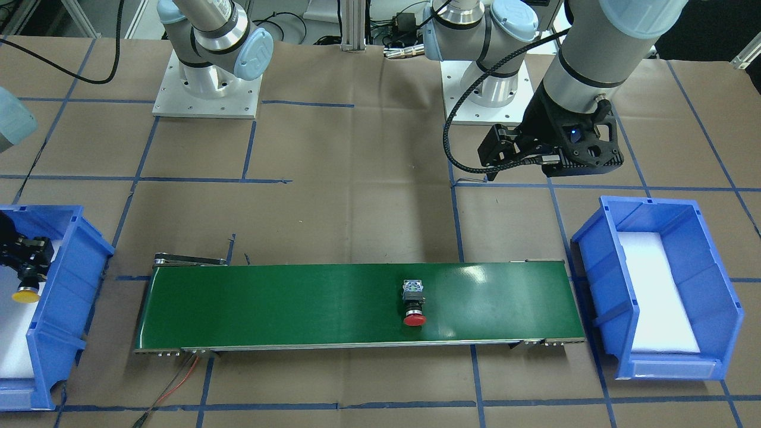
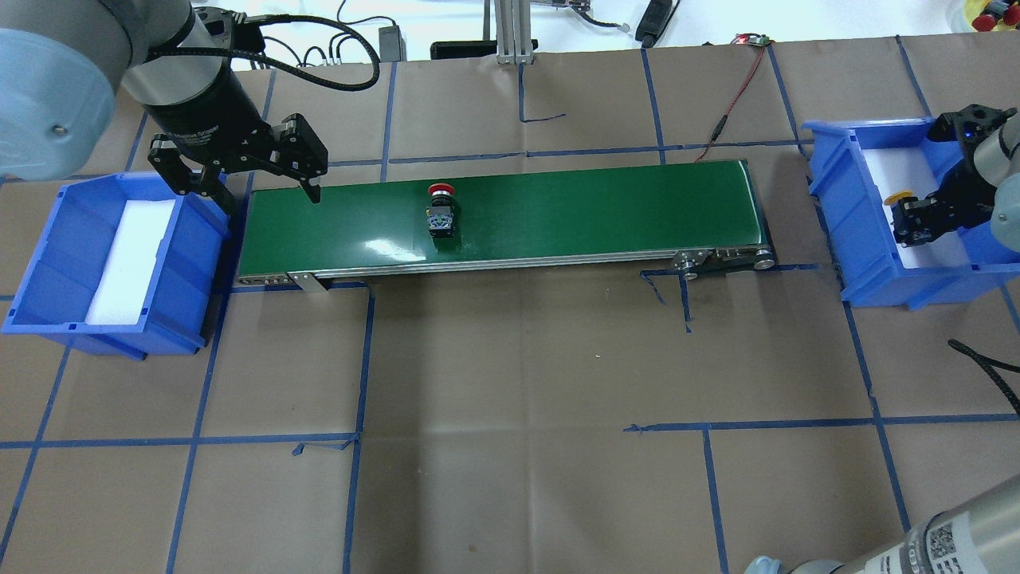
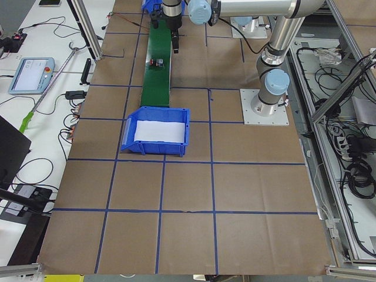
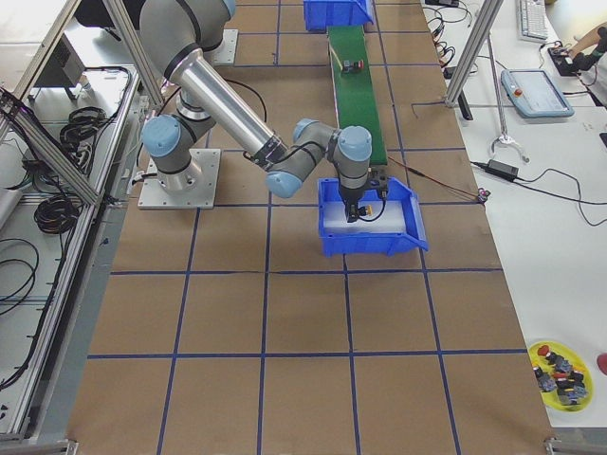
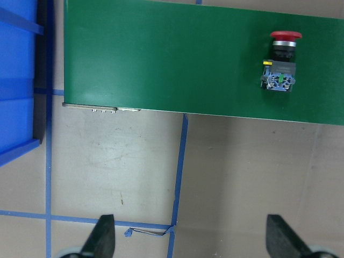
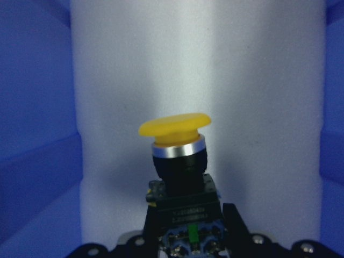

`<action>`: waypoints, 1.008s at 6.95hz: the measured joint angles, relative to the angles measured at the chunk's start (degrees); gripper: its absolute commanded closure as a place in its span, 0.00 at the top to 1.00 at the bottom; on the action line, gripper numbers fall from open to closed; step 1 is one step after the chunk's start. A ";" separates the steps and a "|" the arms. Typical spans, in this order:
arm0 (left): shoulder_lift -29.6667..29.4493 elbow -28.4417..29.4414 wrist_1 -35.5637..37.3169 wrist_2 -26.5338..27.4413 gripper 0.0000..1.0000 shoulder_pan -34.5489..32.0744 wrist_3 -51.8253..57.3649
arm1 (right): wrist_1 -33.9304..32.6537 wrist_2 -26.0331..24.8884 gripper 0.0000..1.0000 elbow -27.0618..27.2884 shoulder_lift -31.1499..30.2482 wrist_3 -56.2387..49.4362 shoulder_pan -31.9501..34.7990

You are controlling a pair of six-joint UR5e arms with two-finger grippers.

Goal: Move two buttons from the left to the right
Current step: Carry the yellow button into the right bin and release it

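Note:
The red button point(image 1: 414, 303) lies on its side on the green conveyor belt point(image 1: 285, 303), cap toward the far edge in the overhead view point(image 2: 441, 209); it also shows in the left wrist view point(image 5: 282, 59). My left gripper point(image 2: 247, 187) is open and empty, hovering above the table on my side of the belt's left end, well to the left of the red button. My right gripper point(image 2: 912, 222) is shut on the yellow button point(image 2: 899, 198) inside the right blue bin point(image 2: 829, 183), just over its white foam. The right wrist view shows the yellow cap point(image 6: 174, 129) pointing away from the fingers.
An empty blue bin point(image 2: 48, 263) with a white foam liner stands left of the belt. A red wire point(image 2: 733, 96) runs from the belt's right end toward the back. Brown paper with blue tape lines covers the table. A dish of spare buttons point(image 4: 560, 365) sits off the table.

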 measured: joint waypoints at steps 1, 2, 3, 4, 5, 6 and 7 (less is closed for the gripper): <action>0.00 -0.02 -0.02 -0.01 1.00 0.00 0.00 | -0.09 -0.29 0.41 1.06 0.06 0.11 -0.09; 0.02 -0.04 -0.02 -0.05 1.00 0.00 -0.01 | -0.19 -0.58 0.83 1.54 0.04 0.16 -0.16; 0.01 -0.05 -0.03 -0.07 1.00 -0.02 0.00 | -0.32 -0.76 0.98 1.62 0.02 0.07 -0.19; 0.00 -0.04 0.00 -0.08 1.00 -0.03 -0.03 | -0.35 -0.80 0.98 1.56 0.01 0.03 -0.21; 0.01 -0.05 0.01 -0.08 1.00 -0.03 -0.04 | -0.34 -0.79 0.98 1.46 -0.05 0.07 -0.21; 0.00 -0.05 0.00 -0.06 1.00 -0.01 -0.05 | -0.25 -0.78 0.99 1.28 -0.16 0.10 -0.21; -0.02 -0.05 -0.02 -0.04 1.00 0.00 -0.05 | -0.14 -0.73 0.99 0.77 -0.43 0.23 -0.21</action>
